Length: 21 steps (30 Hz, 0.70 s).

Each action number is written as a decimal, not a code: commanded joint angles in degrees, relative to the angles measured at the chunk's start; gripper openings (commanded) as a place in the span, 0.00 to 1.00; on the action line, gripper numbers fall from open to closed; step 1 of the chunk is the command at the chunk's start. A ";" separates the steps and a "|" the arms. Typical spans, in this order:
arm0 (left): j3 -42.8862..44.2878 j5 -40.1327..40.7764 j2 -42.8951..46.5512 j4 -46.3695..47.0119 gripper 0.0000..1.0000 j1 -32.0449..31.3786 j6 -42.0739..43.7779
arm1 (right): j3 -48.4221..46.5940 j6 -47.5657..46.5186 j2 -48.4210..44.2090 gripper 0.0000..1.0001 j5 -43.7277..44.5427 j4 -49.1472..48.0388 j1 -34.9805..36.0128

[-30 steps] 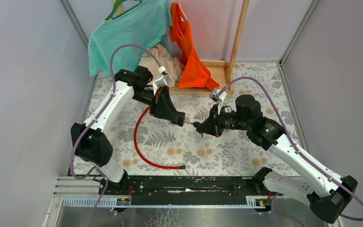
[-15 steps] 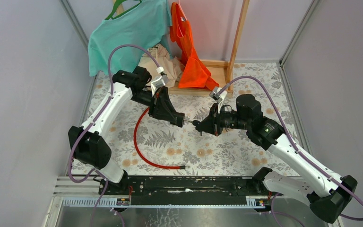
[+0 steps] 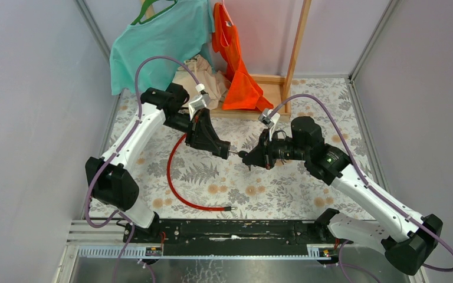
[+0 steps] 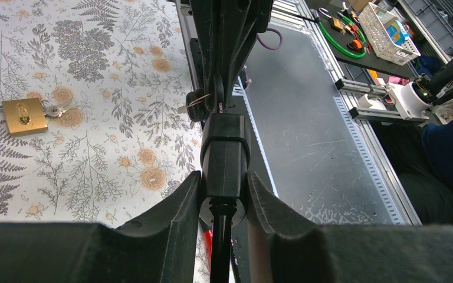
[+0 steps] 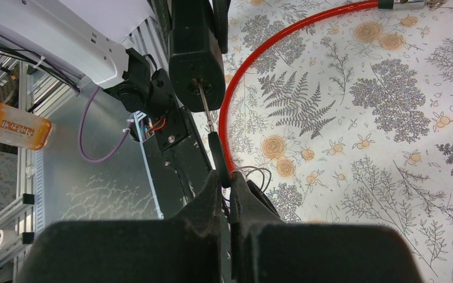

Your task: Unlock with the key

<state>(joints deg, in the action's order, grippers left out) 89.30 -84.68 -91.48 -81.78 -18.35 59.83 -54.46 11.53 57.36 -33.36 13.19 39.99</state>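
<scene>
A black lock body (image 4: 224, 156) on a red cable (image 3: 174, 180) is held in the air, with my left gripper (image 4: 224, 177) shut on it. The key (image 5: 207, 112) has a black head pinched in my shut right gripper (image 5: 230, 180). Its metal blade points at the lock body (image 5: 196, 53), and the tip sits at the keyhole with most of the blade showing. In the top view the left gripper (image 3: 224, 150) and the right gripper (image 3: 246, 158) face each other tip to tip over the middle of the table. A wire key ring (image 5: 253, 174) hangs by the right fingers.
A brass padlock (image 4: 23, 115) with keys lies on the floral table cover. The cable's free end (image 3: 228, 208) rests near the front edge. At the back stand a wooden rack (image 3: 295, 53), a teal shirt (image 3: 159, 35), an orange vest (image 3: 236, 71) and a beige cloth (image 3: 203, 73).
The right arm has edged slightly left, bringing the key closer to the lock. The left arm shifted a little at first, then held still. Both grips are unchanged.
</scene>
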 commanded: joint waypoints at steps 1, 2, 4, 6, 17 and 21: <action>0.40 -5.11 1.31 -1.28 0.00 -0.60 -0.74 | -2.44 -0.83 0.93 0.00 -0.64 -1.44 0.76; 0.36 -5.09 1.32 -1.28 0.00 -0.70 -0.79 | -2.62 -0.81 1.17 0.00 -0.65 -1.68 0.85; 0.32 -4.93 1.31 -1.28 0.00 -0.93 -0.85 | -3.11 -0.80 1.85 0.00 -0.44 -2.04 1.46; 0.29 -4.73 1.30 -1.28 0.00 -1.27 -0.89 | -3.58 -0.52 2.50 0.00 -0.24 -2.62 1.87; 0.40 -4.05 1.36 -1.29 0.00 -2.48 -0.17 | -5.54 1.35 6.23 0.00 0.72 -6.97 4.22; 0.01 -4.40 1.15 -1.32 0.00 -2.59 0.68 | -5.79 2.98 8.04 0.00 1.12 -9.98 5.75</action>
<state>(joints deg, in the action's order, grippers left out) 89.27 -81.56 -91.48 -81.80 -19.55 59.75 -57.41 12.86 63.81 -33.43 11.11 43.88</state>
